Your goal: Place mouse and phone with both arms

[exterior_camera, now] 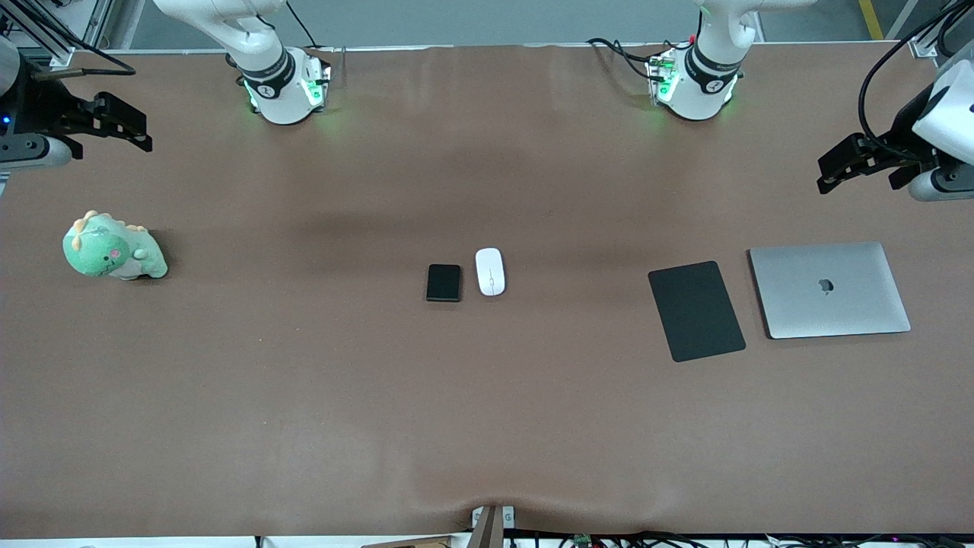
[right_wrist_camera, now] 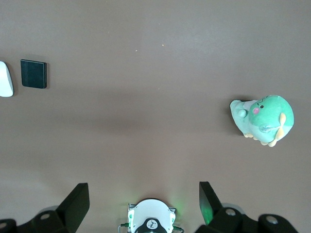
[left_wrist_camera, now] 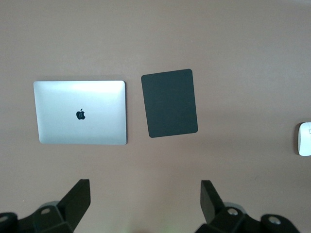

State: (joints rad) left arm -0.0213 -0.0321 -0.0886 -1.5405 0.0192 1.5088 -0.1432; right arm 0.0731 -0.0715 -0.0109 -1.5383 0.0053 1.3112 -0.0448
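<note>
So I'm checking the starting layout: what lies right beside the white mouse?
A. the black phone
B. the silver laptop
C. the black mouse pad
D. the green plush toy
A: the black phone lies right beside the mouse at mid-table, while the laptop, mouse pad and plush toy sit well apart.

A brown table (exterior_camera: 304, 396) under even light, grey floor (exterior_camera: 494, 19) above.

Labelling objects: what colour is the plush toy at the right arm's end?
Mint green plush toy with a pink cheek and pale orange spikes; right wrist view shows it best.
</note>
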